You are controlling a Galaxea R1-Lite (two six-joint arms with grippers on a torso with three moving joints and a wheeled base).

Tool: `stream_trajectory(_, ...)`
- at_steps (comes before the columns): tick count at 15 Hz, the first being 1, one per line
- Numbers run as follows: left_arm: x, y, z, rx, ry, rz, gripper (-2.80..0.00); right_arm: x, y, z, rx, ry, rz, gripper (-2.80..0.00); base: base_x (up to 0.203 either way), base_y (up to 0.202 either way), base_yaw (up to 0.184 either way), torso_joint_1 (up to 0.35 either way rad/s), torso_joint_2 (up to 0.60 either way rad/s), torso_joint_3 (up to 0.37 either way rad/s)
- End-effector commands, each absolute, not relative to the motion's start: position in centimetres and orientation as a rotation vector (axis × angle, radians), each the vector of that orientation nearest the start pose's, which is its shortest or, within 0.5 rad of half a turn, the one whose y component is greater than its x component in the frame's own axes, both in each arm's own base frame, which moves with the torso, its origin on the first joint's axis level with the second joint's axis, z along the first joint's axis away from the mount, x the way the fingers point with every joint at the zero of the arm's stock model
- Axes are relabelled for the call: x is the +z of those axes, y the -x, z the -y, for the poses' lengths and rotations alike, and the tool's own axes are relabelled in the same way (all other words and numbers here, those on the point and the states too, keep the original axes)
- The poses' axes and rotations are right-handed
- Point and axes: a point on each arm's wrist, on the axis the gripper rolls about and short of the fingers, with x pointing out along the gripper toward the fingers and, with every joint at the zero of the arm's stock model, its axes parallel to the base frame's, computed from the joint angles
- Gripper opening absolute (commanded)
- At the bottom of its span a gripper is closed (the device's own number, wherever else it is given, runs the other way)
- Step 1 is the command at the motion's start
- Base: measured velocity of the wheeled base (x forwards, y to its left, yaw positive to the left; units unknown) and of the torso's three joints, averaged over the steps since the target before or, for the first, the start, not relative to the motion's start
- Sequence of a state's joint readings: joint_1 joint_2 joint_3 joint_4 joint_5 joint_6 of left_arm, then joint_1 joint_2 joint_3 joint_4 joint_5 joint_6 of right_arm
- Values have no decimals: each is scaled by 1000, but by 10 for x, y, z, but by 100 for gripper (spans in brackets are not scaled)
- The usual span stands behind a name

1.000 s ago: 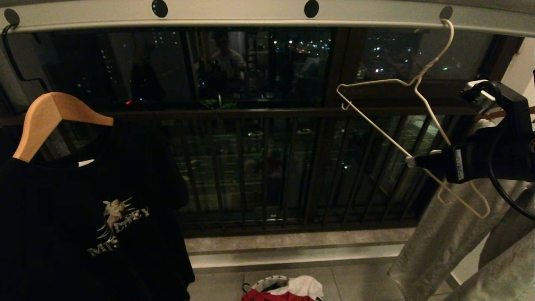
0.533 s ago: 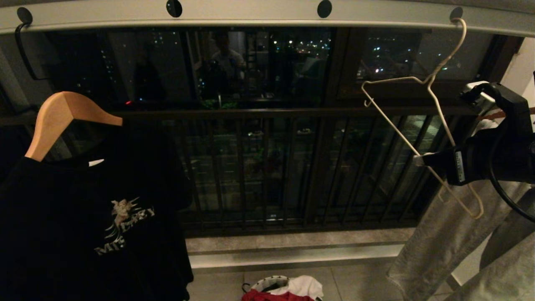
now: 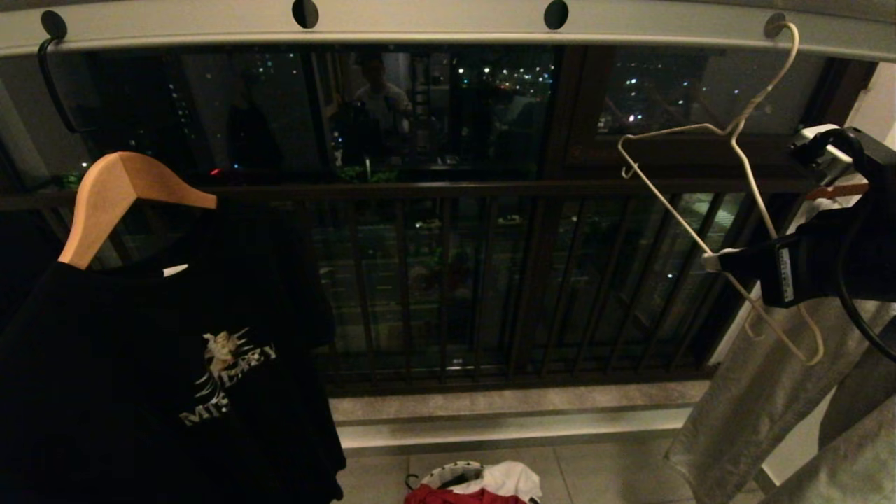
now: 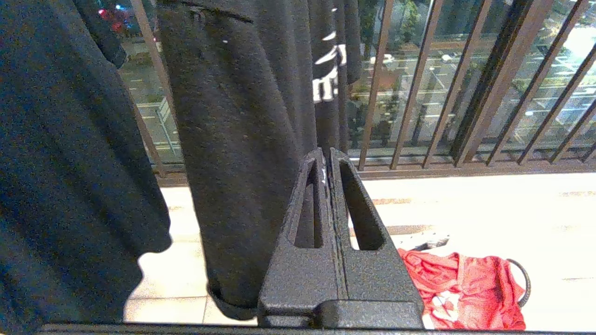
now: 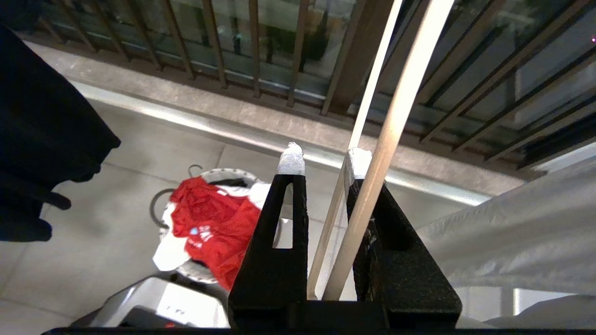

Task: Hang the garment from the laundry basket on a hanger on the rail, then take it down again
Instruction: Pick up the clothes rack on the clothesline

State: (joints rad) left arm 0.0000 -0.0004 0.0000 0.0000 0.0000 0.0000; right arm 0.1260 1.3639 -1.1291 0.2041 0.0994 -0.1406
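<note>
— What do we see changed from a second ago?
— The rail and its hangers slid right; the right gripper (image 3: 714,262) closed partway and now straddles the hanger (image 3: 707,182), hooked on the rail (image 3: 434,24) upper right.
— Any writing?
— The black shirt (image 3: 161,378) shows "MIS…" and a second, unclear word. The garment (image 3: 448,495) lies in the laundry basket (image 3: 448,476), bottom centre. The left gripper (image 4: 326,156) is closed, empty.

Landmark: dark balcony railing bars (image 3: 448,280), upright, spanning the width under a dark top bar.
Beyond railing: night; scattered city lights, faint reflections in window glass (image 3: 434,105) above the top bar.
Below railing: grey stone ledge (image 3: 511,402), then a pale metal sill strip (image 3: 511,430).
Floor: pale tiles (image 3: 595,476) in front of the sill.
Right of railing: pale wall edge (image 3: 875,105).
Light: dim indoors.
</note>
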Motion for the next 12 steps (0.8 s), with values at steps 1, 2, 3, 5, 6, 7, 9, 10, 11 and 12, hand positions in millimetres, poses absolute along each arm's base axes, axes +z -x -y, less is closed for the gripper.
stream_trajectory(1, 75, 23, 0, 0, 0, 2, -280, 287, -210, -29, 253, 154, -403, -280, 0, 0, 0, 0, 0, 0)
stream_trajectory(2, 75, 23, 0, 0, 0, 0, -280, 289, -208, -29, 252, 155, -393, -280, 0, 0, 0, 0, 0, 0)
stream_trajectory(3, 75, 23, 0, 0, 0, 2, -280, 291, -205, -28, 253, 155, -387, -280, 0, 0, 0, 0, 0, 0)
stream_trajectory(5, 75, 23, 0, 0, 0, 2, -280, 291, -201, -28, 252, 155, -380, -280, 0, 0, 0, 0, 0, 0)
stream_trajectory(6, 75, 23, 0, 0, 0, 2, -280, 291, -198, -28, 252, 156, -377, -280, 0, 0, 0, 0, 0, 0)
stream_trajectory(7, 75, 23, 0, 0, 0, 2, -280, 290, -194, -27, 252, 156, -379, -280, 0, 0, 0, 0, 0, 0)
stream_trajectory(9, 75, 23, 0, 0, 0, 2, -280, 290, -187, -26, 252, 155, -369, -280, 0, 0, 0, 0, 0, 0)
stream_trajectory(10, 75, 23, 0, 0, 0, 2, -280, 290, -182, -26, 251, 155, -364, -280, 0, 0, 0, 0, 0, 0)
stream_trajectory(11, 75, 23, 0, 0, 0, 0, -280, 289, -178, -25, 252, 155, -361, -280, 0, 0, 0, 0, 0, 0)
stream_trajectory(12, 75, 23, 0, 0, 0, 2, -280, 289, -174, -25, 251, 155, -356, -280, 0, 0, 0, 0, 0, 0)
